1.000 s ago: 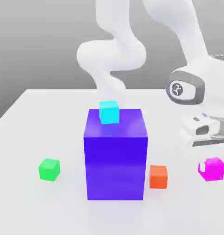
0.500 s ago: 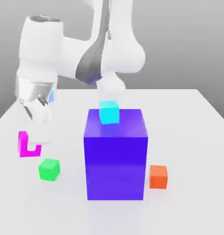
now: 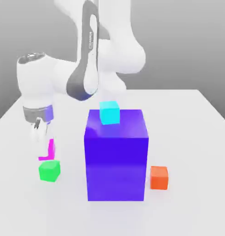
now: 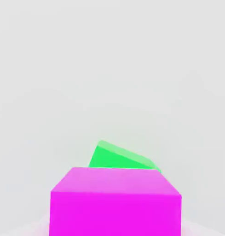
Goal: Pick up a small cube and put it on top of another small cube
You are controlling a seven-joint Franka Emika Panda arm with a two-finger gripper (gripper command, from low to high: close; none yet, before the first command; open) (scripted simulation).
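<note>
Swung across from the exterior view's right, where it hung beside the table edge a second ago, the white two-finger gripper [image 3: 44, 146] now sits low at that view's left, closer to the green cube than half a second back. Its jaws are clenched on the small glossy magenta cube [image 3: 48, 151], which hangs in the air just above and a little behind the small plain green cube [image 3: 49, 170]; the two look near each other but whether they touch cannot be told from this side. The pale fingers [image 3: 37, 131] cover most of the magenta cube, leaving an L-shaped sliver of it in sight.

From the hand view the magenta cube [image 4: 115, 202] shows a flat, evenly lit face and a top edge, and the green cube [image 4: 121, 158] peeks out past it, turned at an angle, on the pale table surface [image 4: 109, 69].

Further out in the exterior view, the smooth white arm [image 3: 89, 55] with its grey joint band bends down over the white tabletop [image 3: 187, 129]. A big glossy purple block [image 3: 116, 156] stands mid-table with a small cyan cube [image 3: 109, 112] resting on its top. A small orange cube [image 3: 158, 177] lies just beside the block's base on the exterior view's right.
</note>
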